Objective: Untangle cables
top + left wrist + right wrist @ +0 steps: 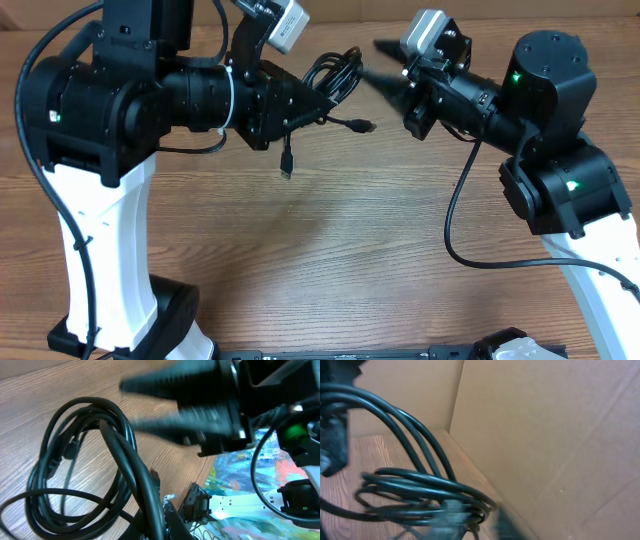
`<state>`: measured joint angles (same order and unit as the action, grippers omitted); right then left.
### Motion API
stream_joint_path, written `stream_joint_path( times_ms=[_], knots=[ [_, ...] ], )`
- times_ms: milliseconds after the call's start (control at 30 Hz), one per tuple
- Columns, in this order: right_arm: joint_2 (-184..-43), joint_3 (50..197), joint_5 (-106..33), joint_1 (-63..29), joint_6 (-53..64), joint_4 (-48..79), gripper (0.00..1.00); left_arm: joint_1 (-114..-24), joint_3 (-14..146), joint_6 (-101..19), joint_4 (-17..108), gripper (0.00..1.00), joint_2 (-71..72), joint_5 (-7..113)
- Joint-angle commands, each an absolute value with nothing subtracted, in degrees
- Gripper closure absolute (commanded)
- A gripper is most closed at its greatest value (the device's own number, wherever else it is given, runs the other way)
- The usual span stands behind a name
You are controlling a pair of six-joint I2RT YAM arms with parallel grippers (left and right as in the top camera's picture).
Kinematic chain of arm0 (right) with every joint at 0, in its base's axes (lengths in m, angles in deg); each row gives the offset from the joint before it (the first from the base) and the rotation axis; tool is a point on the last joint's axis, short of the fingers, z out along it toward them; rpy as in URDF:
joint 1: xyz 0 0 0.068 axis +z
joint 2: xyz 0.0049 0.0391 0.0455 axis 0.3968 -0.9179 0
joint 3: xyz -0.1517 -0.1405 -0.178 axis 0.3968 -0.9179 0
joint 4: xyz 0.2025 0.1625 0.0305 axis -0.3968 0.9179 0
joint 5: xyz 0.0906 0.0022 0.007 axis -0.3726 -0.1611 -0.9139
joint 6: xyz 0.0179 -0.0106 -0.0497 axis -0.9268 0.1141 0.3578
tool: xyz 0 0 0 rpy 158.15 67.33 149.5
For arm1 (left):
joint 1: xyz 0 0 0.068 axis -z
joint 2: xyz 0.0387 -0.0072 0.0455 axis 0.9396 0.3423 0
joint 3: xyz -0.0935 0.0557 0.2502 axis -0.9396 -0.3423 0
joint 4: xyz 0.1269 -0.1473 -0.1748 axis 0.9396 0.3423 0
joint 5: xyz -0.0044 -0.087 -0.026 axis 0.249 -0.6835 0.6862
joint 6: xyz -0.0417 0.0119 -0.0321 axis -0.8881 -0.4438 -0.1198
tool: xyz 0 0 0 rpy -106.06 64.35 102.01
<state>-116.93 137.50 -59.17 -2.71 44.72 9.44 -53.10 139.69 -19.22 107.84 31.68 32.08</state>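
Black cables [336, 72] form one tight coil between the arms, with plug ends [287, 165] dangling over the wooden desk [330, 250]. The jaws of the left gripper [318, 100] clamp the coil. The jaws of the right gripper [370, 58] stand apart, empty, just beside it. Untangling looks barely begun.

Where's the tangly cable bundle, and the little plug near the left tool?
cables [338, 72], overhead view, middle of the coiled loops.
plug [286, 168], overhead view, its metal-tipped end.
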Motion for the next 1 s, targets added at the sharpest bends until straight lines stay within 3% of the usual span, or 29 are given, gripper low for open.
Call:
stream_joint_path(
  times_ms=[0, 200, 233, 267, 300, 400, 567, 833, 967],
  knots=[
    [-116.84, 138.96, -58.23, -2.64, 44.72, 9.35, 0.96, -52.68, 140.94, -17.60, 107.60, 0.96, 29.10, 29.54],
    [-116.84, 138.96, -58.43, -2.64, 42.56, 11.01, 0.96, -52.59, 140.94, -17.62, 107.58, 0.96, 29.01, 29.54],
    [-116.88, 138.96, -58.45, -2.64, 40.48, 11.39, 0.88, -52.59, 140.94, -17.62, 107.55, 0.96, 29.01, 29.76],
    [-116.88, 138.96, -59.13, -2.64, 36.44, 11.80, 0.23, -52.59, 140.94, -17.60, 107.27, 0.96, 29.01, 30.18],
    [-116.88, 138.96, -59.68, -2.53, 33.79, 11.63, 0.00, -52.59, 140.94, -17.64, 106.96, 0.96, 29.01, 30.85],
    [-116.88, 138.96, -59.57, -1.99, 22.62, 9.31, 0.00, -52.59, 140.94, -18.30, 106.16, 0.96, 29.01, 36.67],
    [-116.88, 138.96, -45.51, -2.01, -17.20, 7.63, 0.00, -52.59, 140.94, -20.36, 104.47, 0.96, 29.01, 42.61],
    [-117.82, 138.90, -45.82, -1.97, -39.95, 10.40, 0.00, -52.59, 140.94, -23.90, 99.99, 0.96, 29.04, 49.50],
    [-119.53, 138.85, -45.78, -0.50, -45.00, 10.45, 0.00, -52.53, 140.94, -23.92, 100.06, 0.96, 29.04, 49.43]
  ],
)
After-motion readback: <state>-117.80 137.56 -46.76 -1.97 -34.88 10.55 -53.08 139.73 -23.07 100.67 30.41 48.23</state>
